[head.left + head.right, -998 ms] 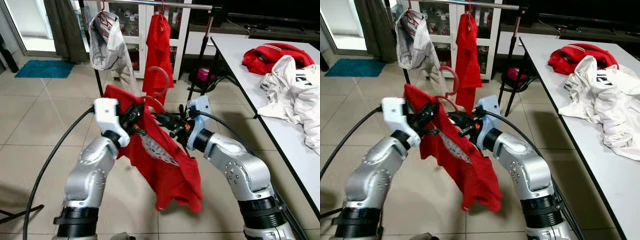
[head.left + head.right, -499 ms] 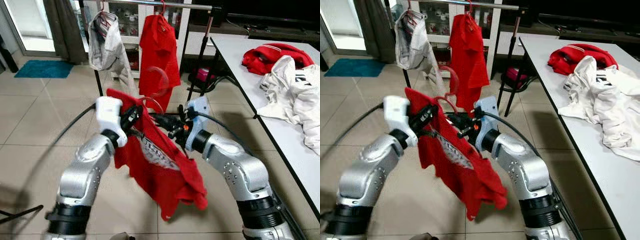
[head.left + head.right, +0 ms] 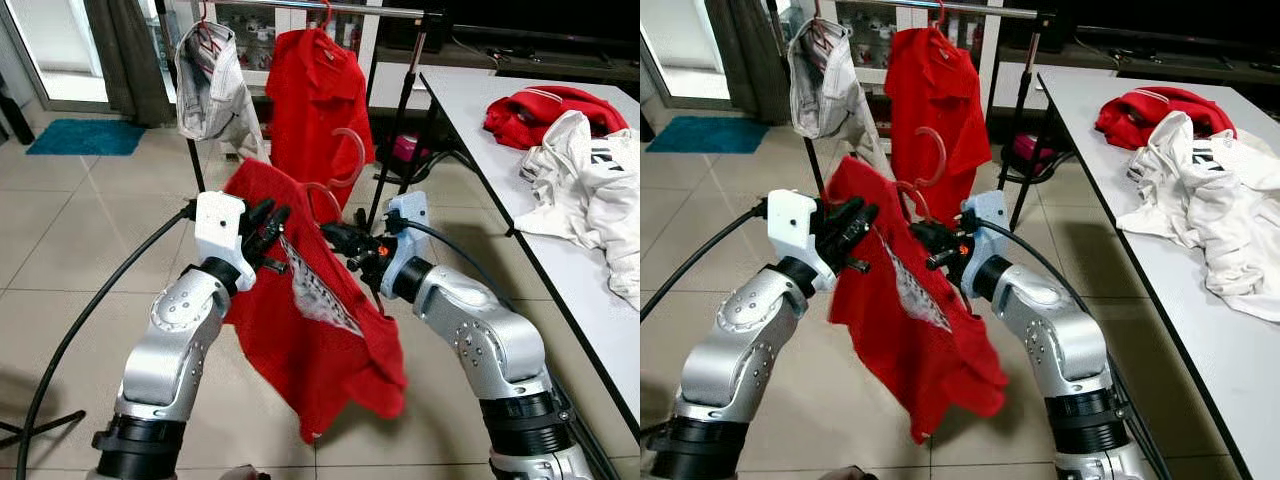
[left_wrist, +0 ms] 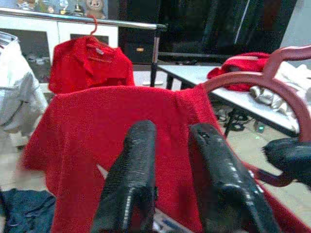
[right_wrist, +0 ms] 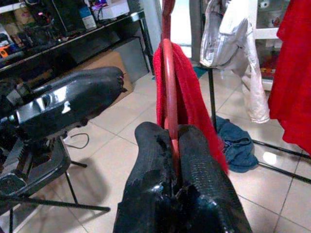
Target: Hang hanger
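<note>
1. clothes rail is the landmark; metal bar across the top, dark upright post at its right end
2. pink hanger carries a red shirt; both held in the air in front of and below the rail, hook not on the bar
3. right gripper is below the rail, right of the held shirt; fingers pressed together on the pink hanger's bar, which runs up between them in the right wrist view
4. left gripper is below the rail's left half, at the shirt's left shoulder; fingers a little apart, red cloth just beyond them; cannot tell whether they pinch the cloth
5. already on the rail: white garment near the left end; red polo shirt mid-rail on a red hanger hook, directly behind the held hanger
6. right of the rail stands a white table; on it a red garment and a white garment pile
7. left of the rail, a blue mat lies on the tiled floor
</note>
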### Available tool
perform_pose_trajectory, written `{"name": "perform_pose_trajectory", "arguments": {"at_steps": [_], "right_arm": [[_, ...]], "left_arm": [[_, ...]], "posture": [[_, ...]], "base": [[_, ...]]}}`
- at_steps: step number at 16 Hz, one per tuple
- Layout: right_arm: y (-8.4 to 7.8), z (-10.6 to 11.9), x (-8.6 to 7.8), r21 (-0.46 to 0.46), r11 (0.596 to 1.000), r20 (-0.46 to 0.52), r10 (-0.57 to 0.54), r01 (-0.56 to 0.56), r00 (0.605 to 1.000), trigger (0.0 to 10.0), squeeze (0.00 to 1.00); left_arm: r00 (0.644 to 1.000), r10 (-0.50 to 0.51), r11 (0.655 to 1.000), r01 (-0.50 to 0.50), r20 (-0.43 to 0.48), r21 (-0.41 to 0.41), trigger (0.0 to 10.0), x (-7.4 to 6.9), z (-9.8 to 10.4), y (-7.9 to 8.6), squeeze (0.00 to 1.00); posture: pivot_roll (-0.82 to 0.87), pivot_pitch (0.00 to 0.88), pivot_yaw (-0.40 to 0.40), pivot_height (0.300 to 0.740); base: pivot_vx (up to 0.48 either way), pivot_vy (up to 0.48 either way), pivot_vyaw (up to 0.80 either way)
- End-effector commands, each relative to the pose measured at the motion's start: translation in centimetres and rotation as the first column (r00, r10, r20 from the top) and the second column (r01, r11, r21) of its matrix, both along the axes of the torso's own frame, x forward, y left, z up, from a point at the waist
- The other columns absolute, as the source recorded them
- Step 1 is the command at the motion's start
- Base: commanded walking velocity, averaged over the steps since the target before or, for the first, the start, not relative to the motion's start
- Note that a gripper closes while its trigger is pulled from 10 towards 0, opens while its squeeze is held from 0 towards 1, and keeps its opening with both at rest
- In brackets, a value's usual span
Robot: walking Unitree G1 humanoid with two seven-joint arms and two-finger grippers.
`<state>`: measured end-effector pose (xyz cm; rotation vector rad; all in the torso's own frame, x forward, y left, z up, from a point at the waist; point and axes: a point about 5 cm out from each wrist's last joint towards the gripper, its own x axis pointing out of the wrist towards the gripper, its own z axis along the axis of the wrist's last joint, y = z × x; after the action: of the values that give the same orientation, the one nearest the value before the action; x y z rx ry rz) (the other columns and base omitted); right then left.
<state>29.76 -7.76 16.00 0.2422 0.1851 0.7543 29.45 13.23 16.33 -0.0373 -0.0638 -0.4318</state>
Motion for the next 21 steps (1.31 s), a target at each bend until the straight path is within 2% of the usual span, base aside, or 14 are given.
{"name": "perform_pose_trajectory", "arguments": {"at_steps": [1, 3, 8, 9, 10, 14, 21], "right_arm": [[-0.2, 1.1, 0.3, 0.025, 1.000, 0.049, -0.015, 0.014, 0.999, 10.0, 0.00], [-0.3, 1.1, 0.4, 0.026, 0.999, 0.049, -0.028, 0.026, 0.998, 10.0, 0.00], [-0.2, 1.1, 0.5, 0.024, 1.000, 0.052, -0.021, 0.020, 0.998, 10.0, 0.00], [-0.1, 1.2, 0.4, 0.026, 1.000, 0.055, -0.012, 0.011, 0.998, 10.0, 0.00], [0.0, 1.2, 0.3, 0.028, 1.000, 0.057, -0.001, 0.000, 0.998, 10.0, 0.00], [0.2, 1.4, 0.1, 0.036, 0.999, 0.065, 0.026, -0.028, 0.998, 10.0, 0.00], [0.2, 1.4, 0.1, 0.036, 0.999, 0.065, 0.026, -0.028, 0.998, 10.0, 0.00]], "left_arm": [[1.000, -0.009, 1.000, 0.009, 0.016, -0.004, 10.0, -0.2, 0.3, 0.1, 1.00], [1.000, -0.013, 1.000, 0.013, 0.017, -0.005, 10.0, -0.3, 0.3, 0.2, 1.00], [0.990, -0.135, 0.990, 0.137, 0.048, -0.042, 10.0, -0.7, 0.9, -1.7, 1.00], [0.987, -0.152, 0.987, 0.154, 0.056, -0.043, 10.0, -0.7, 1.1, -2.0, 0.74], [0.987, -0.150, 0.988, 0.152, 0.056, -0.027, 10.0, -0.6, 1.1, -2.1, 0.00], [0.993, -0.110, 0.994, 0.110, 0.044, 0.005, 10.0, 0.3, 1.0, -1.7, 0.00], [0.993, -0.110, 0.994, 0.110, 0.044, 0.005, 10.0, 0.3, 1.0, -1.7, 0.00]], "posture": [[-0.09, 0.000, -0.043, 0.727], [-0.09, 0.000, -0.043, 0.727], [-0.10, 0.000, -0.042, 0.727], [-0.10, 0.000, -0.042, 0.727], [-0.10, 0.000, -0.042, 0.727], [-0.10, 0.000, -0.042, 0.727], [-0.10, 0.000, -0.042, 0.727]], "base": [[0.000, 0.000, 0.00], [0.000, 0.000, 0.00], [0.000, 0.000, 0.00], [0.000, 0.000, 0.00], [0.000, 0.000, 0.00], [0.000, 0.000, 0.00], [0.000, 0.000, 0.00]]}}
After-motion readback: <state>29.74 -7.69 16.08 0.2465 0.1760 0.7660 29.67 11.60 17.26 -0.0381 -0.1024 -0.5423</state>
